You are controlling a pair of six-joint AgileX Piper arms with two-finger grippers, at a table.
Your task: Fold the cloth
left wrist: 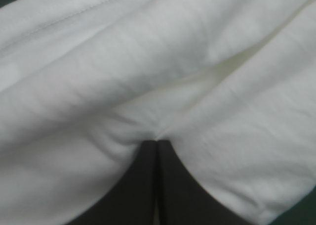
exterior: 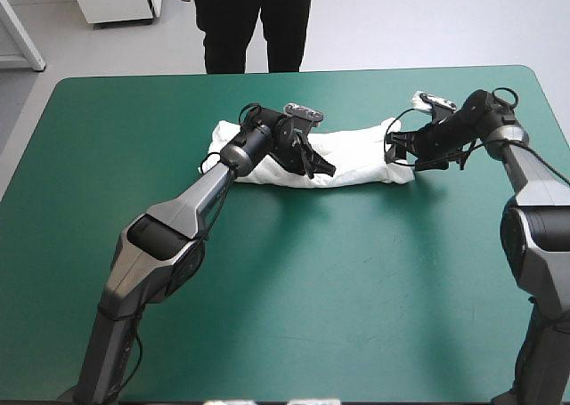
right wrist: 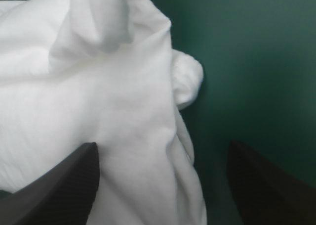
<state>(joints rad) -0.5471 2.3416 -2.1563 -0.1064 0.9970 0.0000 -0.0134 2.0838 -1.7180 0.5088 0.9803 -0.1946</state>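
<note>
T-shirt [exterior: 356, 156] lay as a long folded bundle on the desk [exterior: 294, 280], beyond the middle toward the far edge, flat on the teal-green cover [right wrist: 256, 62]. Its long axis ran side to side, roughly parallel to the far edge. One end pointed to the desk's left and the other to its right, both ends sitting about equally far from the robot. Left fingers [left wrist: 173, 185] were shut empty against the T-shirt, pressed together into one point with the cloth puckered and creased at the tip. In the high view this point sat on the bundle's near edge, about midway along its length. Right fingers [right wrist: 64, 180] were released, standing wide apart at the bundle's right end. One was over white cloth and the other over bare cover, with the cloth's edge and a small rolled nub between and ahead of them; nothing was pinched there. Judgement: the coming move turned on that right end lying between the open right fingers, which made the right arm [exterior: 525, 200] the nearer one for it. The left end had no fingers beside it. Judged stage: the cloth was narrowed to a strip, with an end-over-end fold along the long axis probably remaining. Risk: closing partly on bare cover could catch only the top layer.
</note>
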